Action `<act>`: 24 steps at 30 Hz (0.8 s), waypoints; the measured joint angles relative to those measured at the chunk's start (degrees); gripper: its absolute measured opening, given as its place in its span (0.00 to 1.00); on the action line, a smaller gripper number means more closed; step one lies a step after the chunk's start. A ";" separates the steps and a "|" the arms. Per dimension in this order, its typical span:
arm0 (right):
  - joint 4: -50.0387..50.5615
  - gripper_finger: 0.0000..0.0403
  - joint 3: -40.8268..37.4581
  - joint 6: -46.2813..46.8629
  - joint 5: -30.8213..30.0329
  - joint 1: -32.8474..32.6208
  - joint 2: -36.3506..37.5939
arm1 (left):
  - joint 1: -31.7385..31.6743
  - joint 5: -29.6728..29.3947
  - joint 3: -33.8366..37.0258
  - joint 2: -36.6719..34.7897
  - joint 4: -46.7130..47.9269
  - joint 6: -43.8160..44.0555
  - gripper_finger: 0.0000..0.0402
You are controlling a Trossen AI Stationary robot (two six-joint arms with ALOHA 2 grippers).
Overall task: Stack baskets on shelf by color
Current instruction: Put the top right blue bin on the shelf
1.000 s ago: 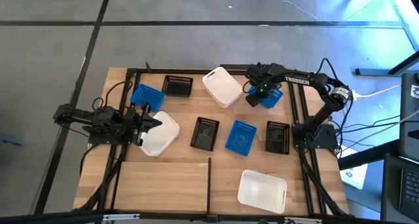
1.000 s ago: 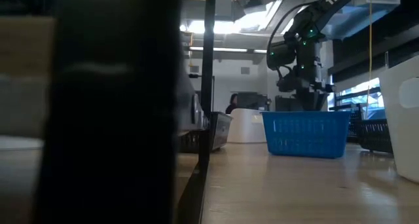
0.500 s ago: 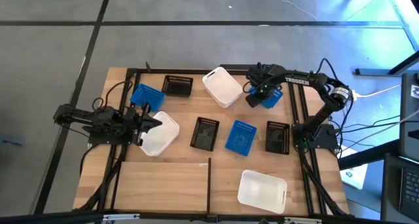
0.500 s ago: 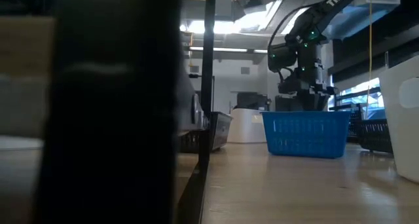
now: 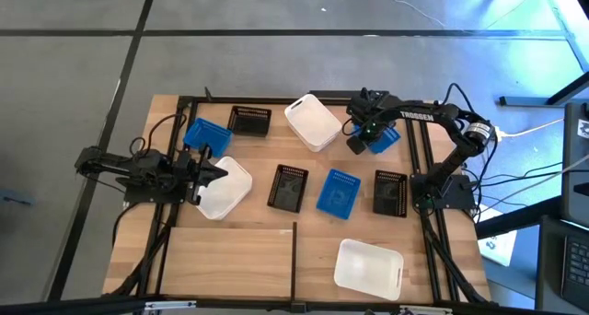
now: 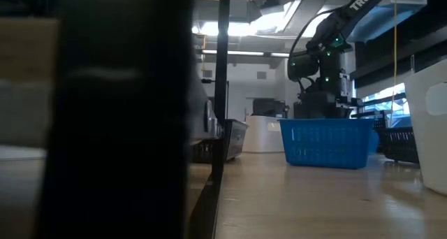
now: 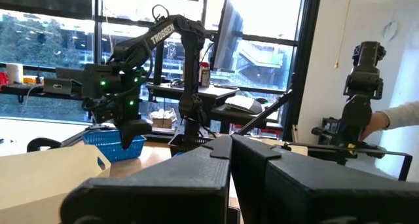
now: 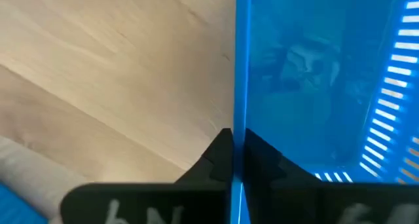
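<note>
Nothing was stacked yet, all nine baskets lying singly on the shelf (image 5: 230, 260); my right gripper (image 5: 363, 134) had pinched its fingers onto the side wall of the far-right blue basket (image 5: 383, 135), upright, long axis skewed diagonally, while my left gripper (image 5: 208, 174) rested shut, empty.

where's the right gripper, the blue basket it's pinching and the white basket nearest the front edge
right gripper (image 5: 358, 136), high view, where its fingertips meet the rim
blue basket (image 8: 308, 73), right wrist view, on its inner floor
white basket (image 5: 368, 266), high view, middle of its smooth base
</note>
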State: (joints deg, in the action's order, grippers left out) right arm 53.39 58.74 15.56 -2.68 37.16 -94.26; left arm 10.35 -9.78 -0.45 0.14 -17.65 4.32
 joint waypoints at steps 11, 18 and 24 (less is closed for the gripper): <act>13.58 0.01 16.02 -0.85 -5.52 -5.78 2.32 | 0.02 -0.20 0.00 0.02 -6.67 -0.37 0.00; 21.78 0.00 27.65 -2.33 -13.99 -11.98 2.32 | 0.02 -9.80 -1.03 0.02 -5.45 3.32 0.00; 25.51 0.00 35.04 -3.21 -20.68 -17.86 2.34 | 0.02 -13.36 -8.85 0.77 8.10 2.74 0.00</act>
State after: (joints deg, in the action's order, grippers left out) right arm 78.90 93.78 12.35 -23.36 19.30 -91.92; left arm 10.37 -23.14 -9.30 0.91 -9.55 7.06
